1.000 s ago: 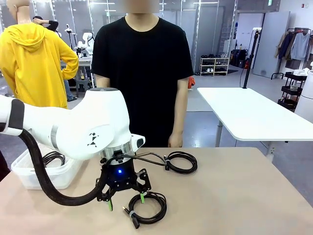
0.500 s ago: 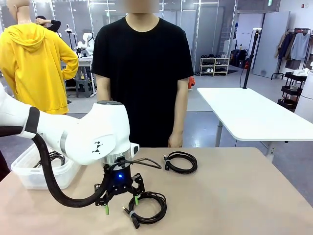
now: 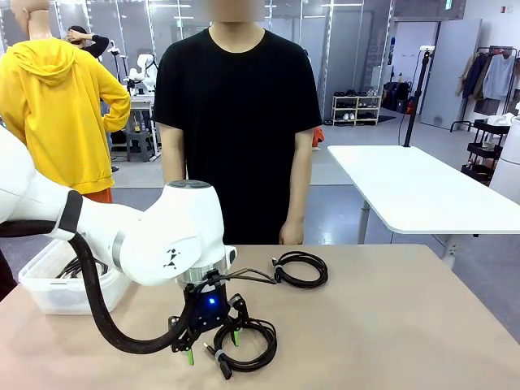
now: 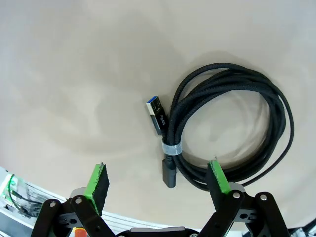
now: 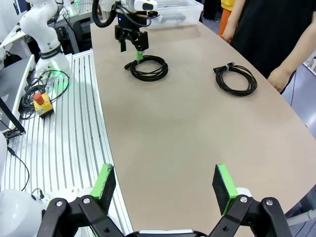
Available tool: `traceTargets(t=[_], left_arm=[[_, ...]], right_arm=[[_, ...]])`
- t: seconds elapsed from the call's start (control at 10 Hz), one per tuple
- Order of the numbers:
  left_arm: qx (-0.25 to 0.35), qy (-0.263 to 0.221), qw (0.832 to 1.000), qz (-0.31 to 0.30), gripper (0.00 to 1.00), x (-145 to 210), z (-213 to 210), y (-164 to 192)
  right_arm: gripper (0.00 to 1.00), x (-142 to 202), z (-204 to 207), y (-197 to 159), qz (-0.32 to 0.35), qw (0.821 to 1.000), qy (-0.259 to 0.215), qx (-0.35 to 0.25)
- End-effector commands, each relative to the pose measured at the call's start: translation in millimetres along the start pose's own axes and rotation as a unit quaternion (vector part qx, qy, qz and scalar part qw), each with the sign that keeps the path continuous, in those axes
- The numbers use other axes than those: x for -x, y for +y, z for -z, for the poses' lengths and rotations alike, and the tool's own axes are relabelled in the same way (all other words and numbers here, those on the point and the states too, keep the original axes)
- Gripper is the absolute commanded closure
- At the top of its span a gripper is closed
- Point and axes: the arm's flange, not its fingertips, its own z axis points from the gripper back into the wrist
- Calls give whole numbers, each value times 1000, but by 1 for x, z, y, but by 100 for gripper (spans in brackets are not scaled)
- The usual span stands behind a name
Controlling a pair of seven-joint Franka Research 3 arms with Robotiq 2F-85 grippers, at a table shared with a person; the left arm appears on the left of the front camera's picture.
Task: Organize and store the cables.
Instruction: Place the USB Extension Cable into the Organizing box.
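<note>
Now low over the nearer cable coil [image 4: 175, 128] with left gripper [image 3: 213, 345] spread wide, empty: ring mostly off to one finger's side (banded stretch between the fingers, crosswise to their closing line); right gripper [image 5: 163, 173], likewise agape, well apart.

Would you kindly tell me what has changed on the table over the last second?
The left pincer sank lower over the near cable coil, jaws open, nothing gripped yet. That coil, the far cable coil, the plastic bin and the person's hand stayed put.
</note>
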Motion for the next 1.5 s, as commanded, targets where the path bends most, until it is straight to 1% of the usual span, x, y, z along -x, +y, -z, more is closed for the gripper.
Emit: traceTargets(t=[0.0,0.1,0.2,0.3,0.4,0.5,0.7,0.8,0.9,1.1,1.3,1.4], left_arm=[[7,-11,1000,-17,0,-1,11,-10],[7,-19,1000,-9,0,-1,12,-13],[-4,-32,999,-7,34,-1,12,-13],[-7,-38,999,-8,60,-1,11,-14],[-9,-45,999,-5,94,0,11,-15],[-8,-44,999,-5,100,1,11,-15],[-3,-51,999,3,100,1,13,-15],[1,-49,999,6,96,0,17,-16],[-3,-49,999,15,100,-2,25,-18],[12,-46,999,21,100,-5,35,-20],[22,-63,998,22,100,-3,21,-17],[27,-77,996,26,100,0,6,-14]], right_arm=[[0,-1,-1,-2,-10,1000,-6,2],[0,-1,-1,-2,-10,1000,-6,2],[0,-1,-1,-2,-10,1000,-6,2],[0,-1,-1,-2,-10,1000,-6,2],[0,-1,-1,-2,-10,1000,-6,2],[0,-1,-1,-2,-10,1000,-6,2],[0,-1,-1,-2,-10,1000,-6,2],[0,-1,-1,-2,-10,1000,-6,2],[0,-1,-1,-2,-10,1000,-6,2],[0,-1,-1,-2,-10,1000,-6,2],[0,-1,-1,-2,-10,1000,-6,2],[0,-1,-1,-2,-10,1000,-6,2]])
